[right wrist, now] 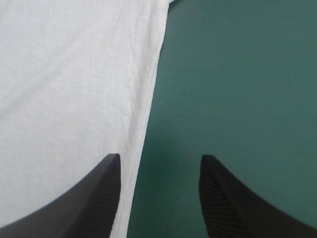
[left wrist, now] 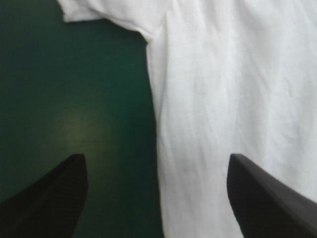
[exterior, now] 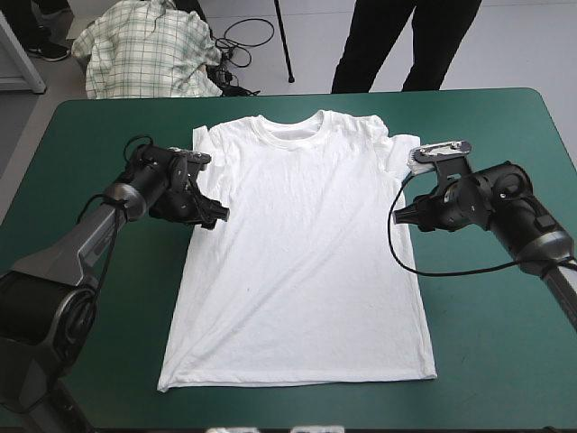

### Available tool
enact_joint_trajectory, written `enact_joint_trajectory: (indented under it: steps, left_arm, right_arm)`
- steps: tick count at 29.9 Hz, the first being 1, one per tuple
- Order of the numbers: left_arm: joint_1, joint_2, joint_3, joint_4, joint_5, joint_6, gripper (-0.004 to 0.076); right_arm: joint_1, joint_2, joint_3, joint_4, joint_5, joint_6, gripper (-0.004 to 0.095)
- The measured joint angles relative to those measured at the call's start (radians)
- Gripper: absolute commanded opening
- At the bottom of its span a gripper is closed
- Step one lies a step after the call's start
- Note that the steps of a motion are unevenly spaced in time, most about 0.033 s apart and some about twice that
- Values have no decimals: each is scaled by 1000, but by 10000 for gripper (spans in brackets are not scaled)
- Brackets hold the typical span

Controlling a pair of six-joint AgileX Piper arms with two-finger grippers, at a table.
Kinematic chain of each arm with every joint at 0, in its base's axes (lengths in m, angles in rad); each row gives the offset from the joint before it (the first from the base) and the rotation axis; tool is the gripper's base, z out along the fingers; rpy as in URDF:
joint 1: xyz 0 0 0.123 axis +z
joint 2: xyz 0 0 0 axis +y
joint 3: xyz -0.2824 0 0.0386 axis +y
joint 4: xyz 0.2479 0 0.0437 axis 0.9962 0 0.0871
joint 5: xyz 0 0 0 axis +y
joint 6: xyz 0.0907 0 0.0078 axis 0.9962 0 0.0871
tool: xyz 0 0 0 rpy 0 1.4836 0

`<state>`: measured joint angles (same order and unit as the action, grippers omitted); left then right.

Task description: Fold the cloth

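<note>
White short-sleeved T-shirt [exterior: 306,244] spread flat on teal-green cover [exterior: 487,343], filling centre of high view. Round collar at upper centre, toward table's far edge; hem at bottom, running almost straight from lower left to lower right. Body widens from shoulders to hem. Sleeve at upper left lies close against body; sleeve at upper right slightly bunched. Cloth mostly smooth, with faint diagonal creases across lower half. Side edges lie flat on cover.
</note>
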<state>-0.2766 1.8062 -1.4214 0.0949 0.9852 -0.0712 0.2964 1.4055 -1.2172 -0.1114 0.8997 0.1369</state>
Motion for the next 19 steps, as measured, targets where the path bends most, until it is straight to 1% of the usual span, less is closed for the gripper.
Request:
enact_joint_trajectory:
  steps: [4, 7, 10, 16, 19]
  left_arm:
    - [0, 58, 0, -31, -6, 18, 561]
    - [0, 74, 0, -39, -14, 21, 512]
    - [0, 86, -3, -49, -21, 22, 405]
    - [-1, 104, -15, -104, -20, 22, 109]
    - [-1, 112, -23, -113, -19, 22, -1]
  right_arm:
    - [0, 44, -26, -2, -7, 0, 473]
    - [0, 64, -46, -4, -20, 0, 473]
    - [0, 88, -73, -5, -29, 0, 473]
    - [0, 165, -138, -5, -32, 0, 473]
    - [0, 223, -181, -5, -30, 0, 473]
